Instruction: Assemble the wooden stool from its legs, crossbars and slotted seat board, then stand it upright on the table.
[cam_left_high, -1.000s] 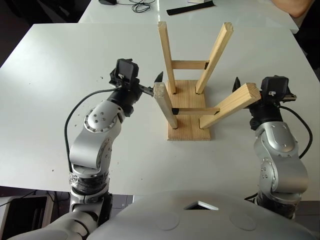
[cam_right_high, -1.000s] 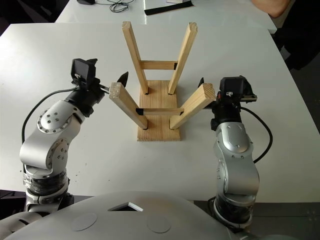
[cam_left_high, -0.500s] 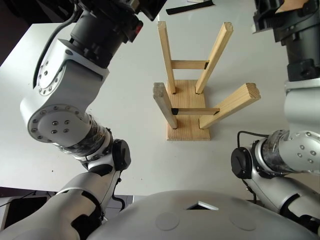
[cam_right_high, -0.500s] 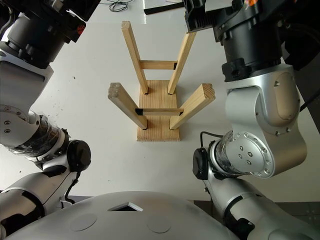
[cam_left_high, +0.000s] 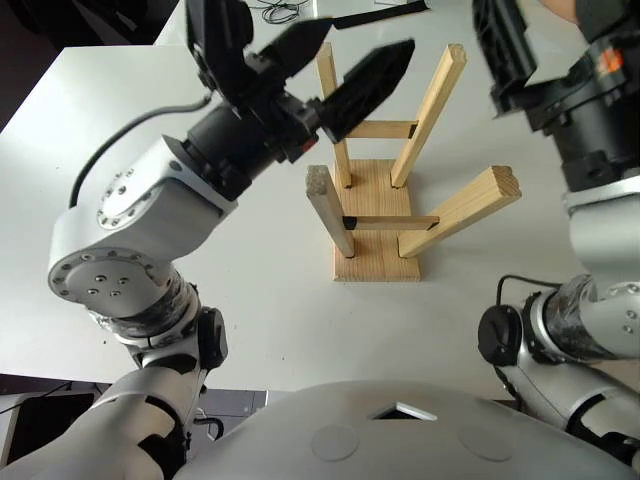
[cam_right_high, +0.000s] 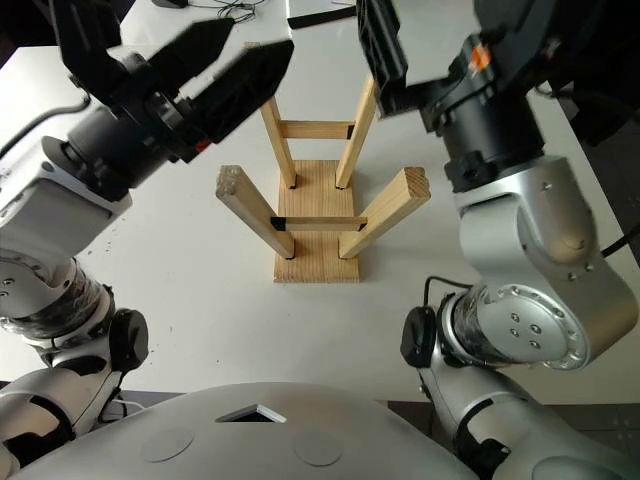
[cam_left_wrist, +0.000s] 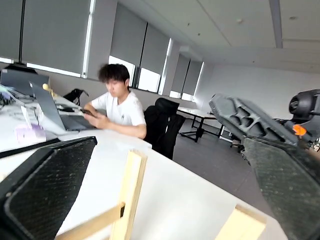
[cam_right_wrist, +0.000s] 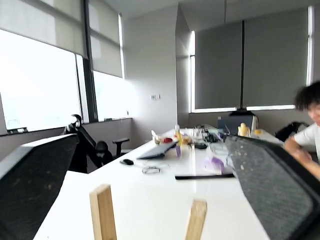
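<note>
So, judging by how things lie, the build looks done and what's left is the flip: the stool (cam_left_high: 375, 190) sits upside down around the middle of the white surface (cam_left_high: 150, 130). The left gripper (cam_left_high: 370, 35) hangs high over the stool's left side, jaws spread wide and holding nothing, well clear of the wood. For a clean flip it'd probably want to come down on the near-left leg (cam_left_high: 325, 205). Best to grab low, toward the seat board (cam_left_high: 378, 262), not out at the tip where the leverage could pry a joint loose. Same deal on the other side: the right gripper (cam_right_wrist: 151, 139) is lifted above the right side, jaws wide apart and empty, and the near-right leg (cam_left_high: 465, 210) is its obvious match. Both arms would need to roll it over together and slowly, so neither the far crossbar (cam_left_high: 378, 129) nor the near crossbar (cam_left_high: 390, 222) pops out. Looks-wise it's pale bare wood, with four square legs pointing up and splaying outward from a small rectangular board lying flat on the surface. The far crossbar ties the back pair and the near crossbar ties the front pair. Each has a dark mark at one end where it meets a leg. No way to tell from here how tight those joints really are.
</note>
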